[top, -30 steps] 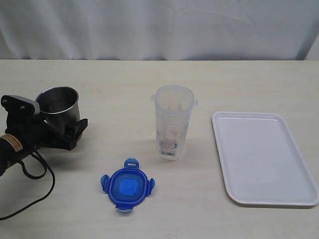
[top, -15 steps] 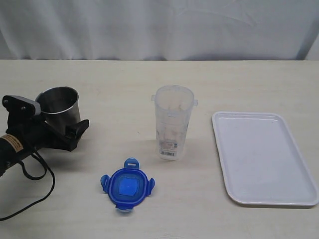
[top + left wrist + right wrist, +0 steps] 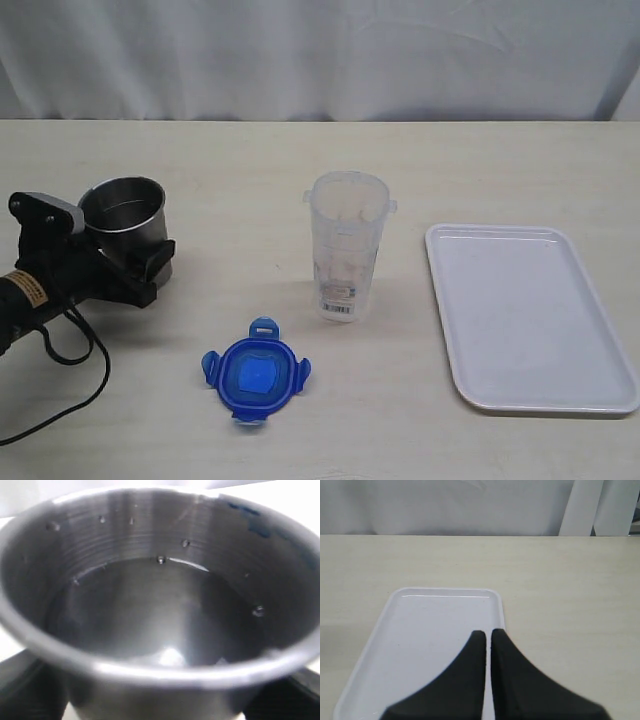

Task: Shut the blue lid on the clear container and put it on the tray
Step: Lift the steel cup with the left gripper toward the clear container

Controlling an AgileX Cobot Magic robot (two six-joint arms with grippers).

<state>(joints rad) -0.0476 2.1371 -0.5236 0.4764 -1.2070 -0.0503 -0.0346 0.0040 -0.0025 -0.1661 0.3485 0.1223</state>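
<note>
Nothing done yet: blue lid [image 3: 256,371] lies loose near the clear container [image 3: 347,245], tray [image 3: 560,395] waiting beside it; left gripper [image 3: 112,250] clamps steel cup [image 3: 122,203], right gripper [image 3: 486,635] fingers pressed together

My left arm [image 3: 30,290] runs off the exterior view's edge, and the steel cup [image 3: 128,238] hides one of my left fingers [image 3: 152,262]. At my left wrist the cup is blurred and its rim is cropped by the picture's edges, with those fingers mere dark smears. My right fingers [image 3: 470,680] cover the near end of the tray [image 3: 420,625], which the frame cuts off. The label [image 3: 340,297] on the clear container [image 3: 348,230] is too small to read.
</note>
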